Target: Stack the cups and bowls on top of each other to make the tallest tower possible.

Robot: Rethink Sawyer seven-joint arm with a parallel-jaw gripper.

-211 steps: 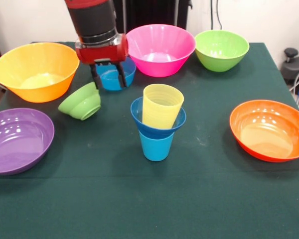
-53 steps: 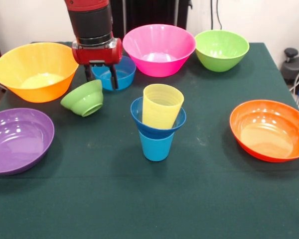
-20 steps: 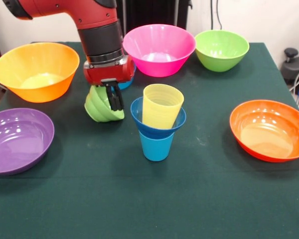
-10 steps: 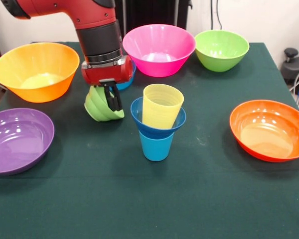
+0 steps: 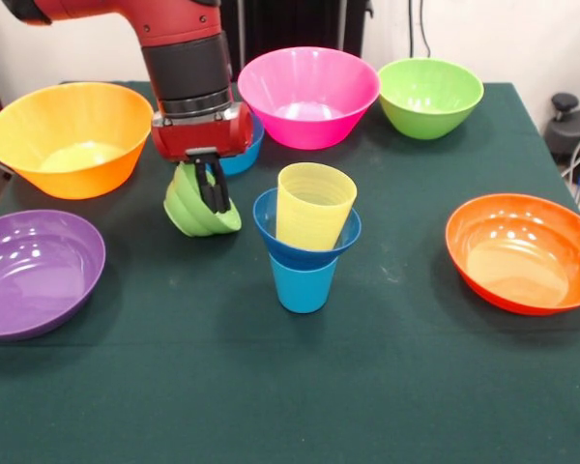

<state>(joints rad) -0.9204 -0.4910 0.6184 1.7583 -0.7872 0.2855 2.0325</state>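
Since a moment ago my tool (image 5: 213, 193) has come down slightly, its closed fingers at the small green bowl (image 5: 198, 208); grip it, lift it clear, then centre it over the yellow cup (image 5: 314, 206).

The end effector (image 5: 211, 190) has come down from beside the light blue bowl (image 5: 240, 155) and closed at the small green bowl (image 5: 197, 208), which was already tipped on its side.

A dark green cloth (image 5: 387, 387) covers the surface, lying flat and smooth right up to the near edge. Behind it stands a pale wall (image 5: 503, 39), with a dark cable (image 5: 424, 29) hanging down it. At the right edge, a black swivel chair (image 5: 572, 126) shows partly.
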